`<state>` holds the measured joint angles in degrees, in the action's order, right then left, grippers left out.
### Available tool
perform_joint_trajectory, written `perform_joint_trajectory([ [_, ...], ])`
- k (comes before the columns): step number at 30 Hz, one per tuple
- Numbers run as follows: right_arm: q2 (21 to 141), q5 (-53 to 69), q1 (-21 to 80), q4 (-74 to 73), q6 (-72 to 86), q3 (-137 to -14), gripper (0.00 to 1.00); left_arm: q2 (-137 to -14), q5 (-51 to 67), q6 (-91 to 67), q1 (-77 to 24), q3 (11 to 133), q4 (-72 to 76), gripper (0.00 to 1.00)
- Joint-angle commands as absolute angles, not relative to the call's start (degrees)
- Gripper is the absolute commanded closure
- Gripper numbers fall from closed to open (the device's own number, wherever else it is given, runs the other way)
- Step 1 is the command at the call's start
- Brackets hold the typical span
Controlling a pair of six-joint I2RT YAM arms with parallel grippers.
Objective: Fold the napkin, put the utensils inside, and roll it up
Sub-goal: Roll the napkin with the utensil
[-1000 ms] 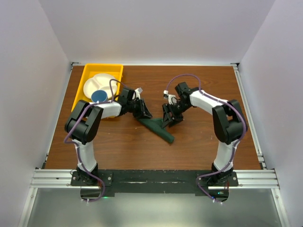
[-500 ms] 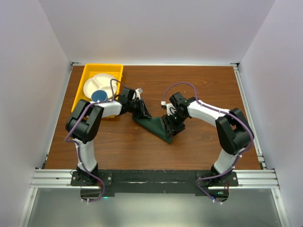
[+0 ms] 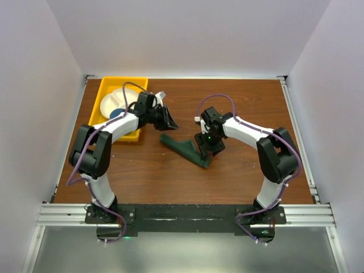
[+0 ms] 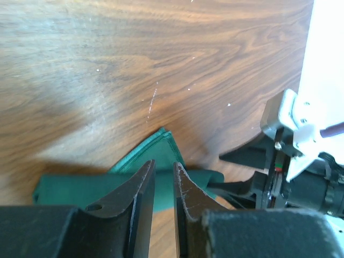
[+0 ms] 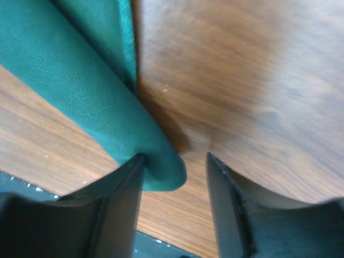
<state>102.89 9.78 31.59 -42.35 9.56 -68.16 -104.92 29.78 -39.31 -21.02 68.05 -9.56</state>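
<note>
roll of dark green soft cloth napkin (image 3: 183, 149) sits between the parted jaws of the right gripper (image 5: 174, 161), touching one; the left gripper (image 4: 163, 166), jaws narrow and empty, hangs above it. squeeze gently, keep roll tight.

napkin (image 3: 185, 149): dark green, folded long | rounded end between my right fingers (image 5: 115, 207) | corner beyond my left fingers (image 4: 141, 188)

The napkin (image 3: 183, 148) is showing plain dark green beside the black right gripper (image 5: 174, 161). The table (image 3: 244, 108) is showing brown wood grain, and left of the black left gripper (image 4: 163, 167) a yellow tray (image 3: 107, 85) is holding a white plate (image 3: 109, 103).
</note>
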Motion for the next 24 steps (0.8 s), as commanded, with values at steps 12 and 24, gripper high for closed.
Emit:
perform_joint_trajectory([
  [12, 102.5, -1.5, 45.2, -38.2, -3.2, -78.2, 0.28, -92.2, 29.8, -36.6, -15.4, 66.0, -17.0, 0.73],
  [24, 109.1, -7.8, 48.3, -35.8, -3.6, -80.2, 0.27, -88.9, 30.3, -37.6, -15.2, 60.8, -15.5, 0.69],
])
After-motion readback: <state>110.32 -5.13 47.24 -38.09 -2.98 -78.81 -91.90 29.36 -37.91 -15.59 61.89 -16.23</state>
